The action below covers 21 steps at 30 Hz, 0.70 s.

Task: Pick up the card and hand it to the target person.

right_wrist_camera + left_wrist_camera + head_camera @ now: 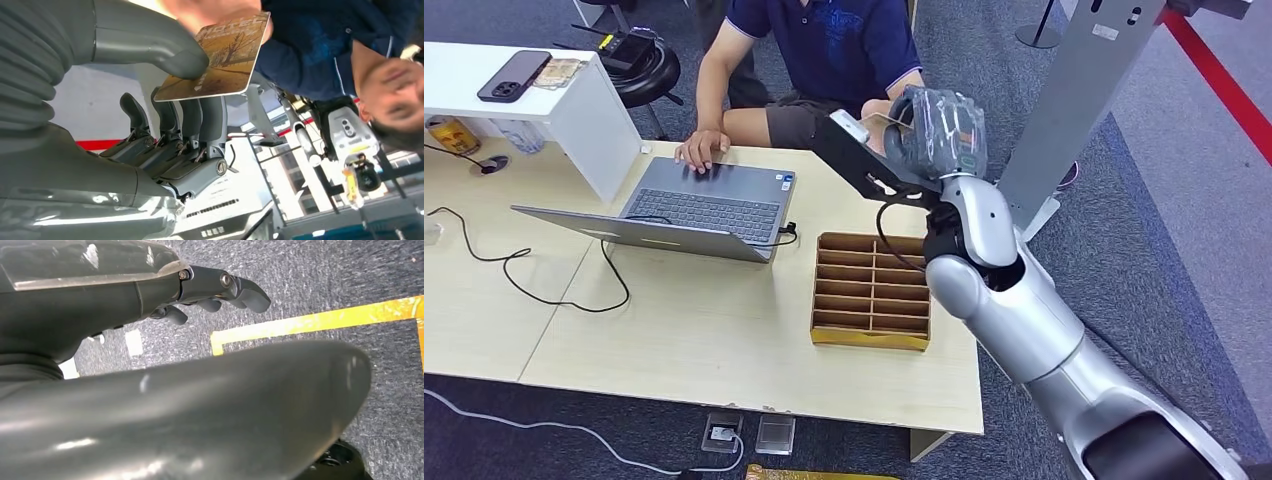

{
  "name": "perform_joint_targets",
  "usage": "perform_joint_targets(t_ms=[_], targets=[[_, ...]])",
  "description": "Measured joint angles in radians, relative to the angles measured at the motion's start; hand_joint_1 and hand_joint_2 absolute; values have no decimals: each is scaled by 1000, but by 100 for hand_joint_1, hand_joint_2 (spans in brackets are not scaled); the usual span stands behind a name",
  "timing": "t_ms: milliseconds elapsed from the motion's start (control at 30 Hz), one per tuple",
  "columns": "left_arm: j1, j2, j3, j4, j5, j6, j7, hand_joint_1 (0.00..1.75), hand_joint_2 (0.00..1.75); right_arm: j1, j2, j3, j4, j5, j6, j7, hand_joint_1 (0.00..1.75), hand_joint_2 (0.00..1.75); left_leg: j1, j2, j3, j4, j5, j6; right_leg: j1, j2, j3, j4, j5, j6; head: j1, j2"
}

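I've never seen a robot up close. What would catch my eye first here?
Most striking is the right robot hand, raised over the desk's far edge and pinching a brown picture card between thumb and fingers, right where the seated person's hand meets it. On the wooden desk below sit an open laptop and an empty slotted cardboard tray.

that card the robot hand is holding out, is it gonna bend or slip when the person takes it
The card probably stays stiff: it lies flat though the right robot hand pinches only one end. Its glossy printed face suggests it could slip under the thumb. It looks thin and light, so the person's hand at its far edge should pull it free easily.
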Motion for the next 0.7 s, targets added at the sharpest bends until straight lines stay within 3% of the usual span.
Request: perform_joint_targets(t_ms=[300, 433, 700], targets=[[-6, 0, -1, 0, -10, 0, 18, 0, 0, -80, 109, 34, 408, 17, -34, -74, 138, 175, 0, -1, -1, 0, 0, 0, 0, 0, -1, 0, 0, 0, 0, 0], [-6, 0, -1, 0, -10, -6, 16, 0, 0, -84, 140, 46, 512, 21, -34, -80, 0, 175, 0, -1, -1, 0, 0, 0, 0, 0, -1, 0, 0, 0, 1, 0], [-8, 0, -1, 0, -14, -35, -4, 0, 0, -86, 168, 64, 614, 23, -50, -81, 0, 175, 0, 0, 0, 0, 0, 0, 0, 0, -1, 0, 0, 0, 0, 0]])
